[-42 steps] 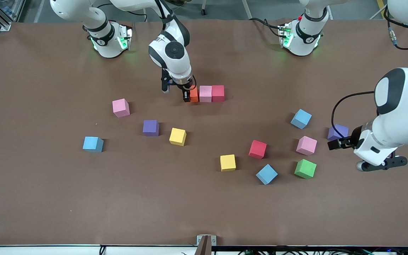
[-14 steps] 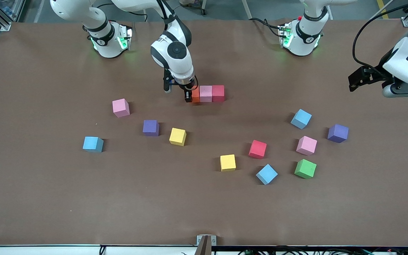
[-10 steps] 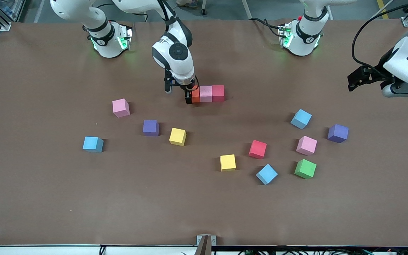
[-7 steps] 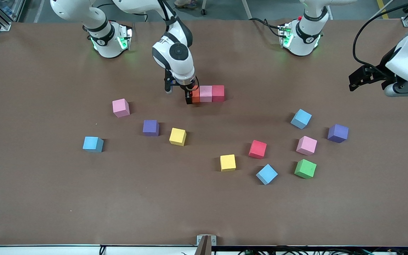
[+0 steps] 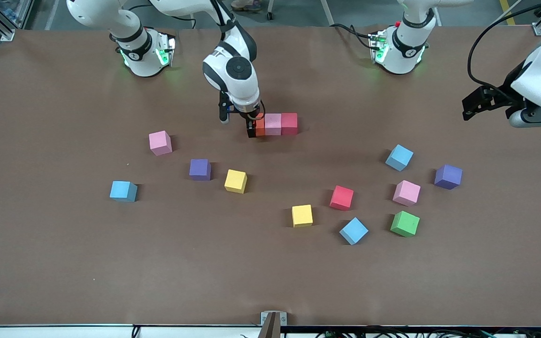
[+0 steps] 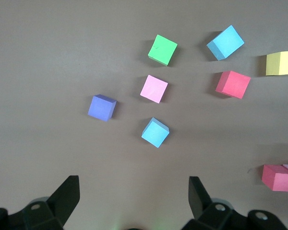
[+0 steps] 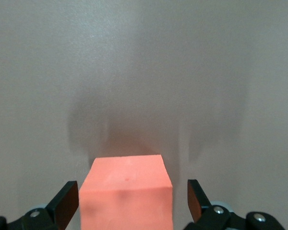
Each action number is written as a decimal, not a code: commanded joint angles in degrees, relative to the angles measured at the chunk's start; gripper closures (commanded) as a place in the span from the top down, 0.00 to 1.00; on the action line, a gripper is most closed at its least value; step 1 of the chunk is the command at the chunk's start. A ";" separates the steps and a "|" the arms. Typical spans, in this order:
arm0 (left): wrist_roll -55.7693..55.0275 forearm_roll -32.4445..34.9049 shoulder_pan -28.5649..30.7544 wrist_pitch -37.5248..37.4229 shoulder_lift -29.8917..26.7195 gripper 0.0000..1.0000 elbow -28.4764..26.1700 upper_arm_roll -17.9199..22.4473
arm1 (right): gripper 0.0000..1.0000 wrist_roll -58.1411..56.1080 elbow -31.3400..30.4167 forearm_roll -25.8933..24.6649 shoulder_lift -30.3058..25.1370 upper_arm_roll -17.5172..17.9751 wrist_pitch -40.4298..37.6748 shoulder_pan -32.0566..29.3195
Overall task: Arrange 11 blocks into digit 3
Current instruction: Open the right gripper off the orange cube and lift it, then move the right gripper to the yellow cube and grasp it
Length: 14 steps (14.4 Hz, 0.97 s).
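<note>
Nearest the front camera, toward the left arm's end of the table (image 5: 64, 281), lie a light blue block (image 5: 353, 230) and the green cube (image 5: 405, 223), which has no part in the figure; a yellow block (image 5: 302, 215) sits beside them toward the middle. A little farther lie a red block (image 5: 342, 197), a pink block (image 5: 406, 193) and a purple block (image 5: 448, 176), with another light blue block (image 5: 399, 157) farther again. Toward the right arm's end, a third light blue block (image 5: 123, 191), a second yellow block (image 5: 235, 181), a second purple block (image 5: 200, 169) and a second pink block (image 5: 160, 142) are scattered well apart. All of these lie loose, so most of the work looks undone. Farthest from the camera, near the middle, stands the only built part of the digit 3: an orange block (image 5: 258, 127), a pink one (image 5: 273, 124) and a red one (image 5: 289, 123) touching in one straight row, probably the first of the three bars. The right gripper (image 5: 249, 126) is down at the orange block, and the right wrist view shows its jaws spread with a gap on each side of the cube, so that block seems just released. The left gripper (image 5: 471, 104) waits in the air over the table's edge at its own arm's end, jaws wide apart and empty. By my count, eight blocks remain to place: the column and two more bars.
</note>
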 commanded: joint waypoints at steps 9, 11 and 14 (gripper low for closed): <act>0.37 -0.96 -0.33 -0.86 -0.59 1.00 -0.15 0.07 | 1.00 -27.42 7.74 -0.11 -7.42 -2.63 -10.93 -6.83; 0.37 -0.96 -0.33 -0.77 -0.50 1.00 -0.15 0.07 | 1.00 -39.91 13.45 -0.11 -3.12 -2.63 -12.07 -9.91; 0.37 -1.05 0.02 -0.77 -0.59 1.00 -0.06 0.07 | 1.00 -50.67 21.89 -0.28 4.52 -2.63 -13.39 -12.03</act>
